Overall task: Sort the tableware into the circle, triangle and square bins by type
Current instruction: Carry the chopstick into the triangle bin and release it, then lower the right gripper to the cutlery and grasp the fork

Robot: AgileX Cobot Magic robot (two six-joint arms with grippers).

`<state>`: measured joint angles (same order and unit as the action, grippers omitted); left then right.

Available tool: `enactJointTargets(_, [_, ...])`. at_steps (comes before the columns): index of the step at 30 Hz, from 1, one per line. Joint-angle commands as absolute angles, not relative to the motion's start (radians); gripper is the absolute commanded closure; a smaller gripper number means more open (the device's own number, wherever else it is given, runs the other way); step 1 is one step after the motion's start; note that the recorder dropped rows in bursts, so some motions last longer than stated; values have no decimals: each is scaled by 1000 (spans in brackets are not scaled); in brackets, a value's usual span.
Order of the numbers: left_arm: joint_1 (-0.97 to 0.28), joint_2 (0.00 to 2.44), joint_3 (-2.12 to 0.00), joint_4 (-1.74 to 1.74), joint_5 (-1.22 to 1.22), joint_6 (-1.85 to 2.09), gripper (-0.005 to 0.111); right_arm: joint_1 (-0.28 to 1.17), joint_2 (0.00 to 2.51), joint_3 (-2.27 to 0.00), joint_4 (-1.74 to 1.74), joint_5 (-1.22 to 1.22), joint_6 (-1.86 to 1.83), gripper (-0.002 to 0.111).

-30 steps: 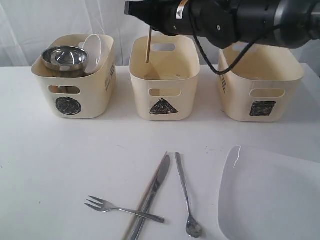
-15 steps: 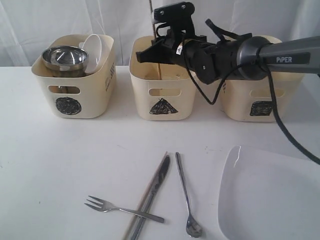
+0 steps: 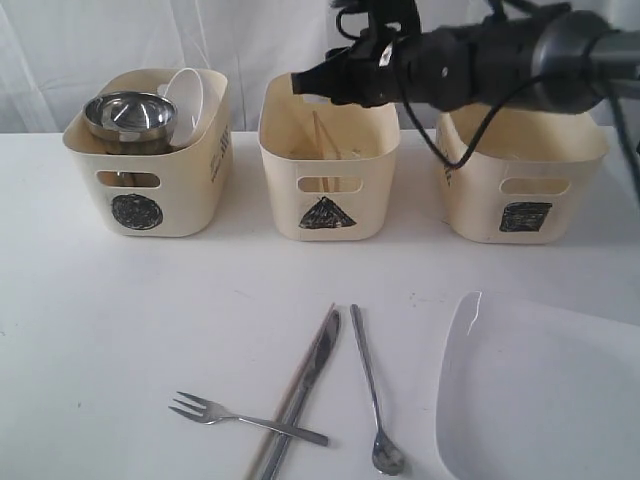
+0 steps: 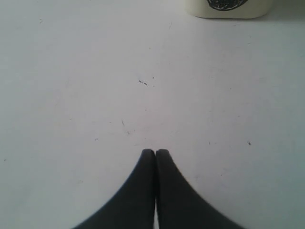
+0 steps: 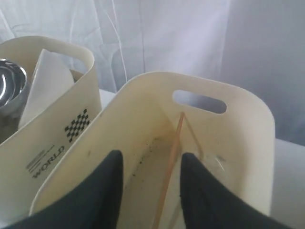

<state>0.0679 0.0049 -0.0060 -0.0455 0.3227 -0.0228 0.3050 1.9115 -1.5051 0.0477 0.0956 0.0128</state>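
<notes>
Right wrist view: right gripper (image 5: 151,155) has its fingers spread apart, gripping nothing. A wooden chopstick (image 5: 172,157) leans loose inside the triangle bin (image 5: 248,124), tip up vs the far wall, touching neither finger.

Left gripper (image 4: 155,151) fingers are pressed tight together, empty, over bare table (image 4: 71,95).

Exterior view: right gripper sits above the left part of the triangle bin, the middle of 3 tubs at the far side. Circle bin (image 3: 150,180) at left holds a steel bowl (image 3: 130,112) and a white bowl (image 3: 188,98). Square bin (image 3: 520,175) is at right.

Near side, centre: second chopstick (image 3: 316,338) & knife (image 3: 325,345) lie side by side w/ a fork (image 3: 245,418) crossing them. Spoon (image 3: 372,390) is just right of them. White plate (image 3: 545,390) is near right, well apart.
</notes>
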Motion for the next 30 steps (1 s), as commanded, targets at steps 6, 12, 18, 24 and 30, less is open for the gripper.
enactJointTargets(6, [68, 0, 0, -52, 329, -23, 107, 337, 1725, -1512, 82, 853, -270, 108])
enactJointTargets(12, [68, 0, 0, -52, 329, -23, 107, 514, 1723, -1512, 148, 1049, -361, 108])
enactJointTargets(18, [68, 0, 0, -52, 326, -23, 107, 738, 1755, -1503, 135, 1083, -363, 108])
enactJointTargets(24, [68, 0, 0, -52, 326, -23, 107, 815, 1828, -1441, 102, 1083, -442, 101])
enactJointTargets(30, [68, 0, 0, -52, 326, -23, 107, 830, 1909, -1439, 108, 1050, -449, 68])
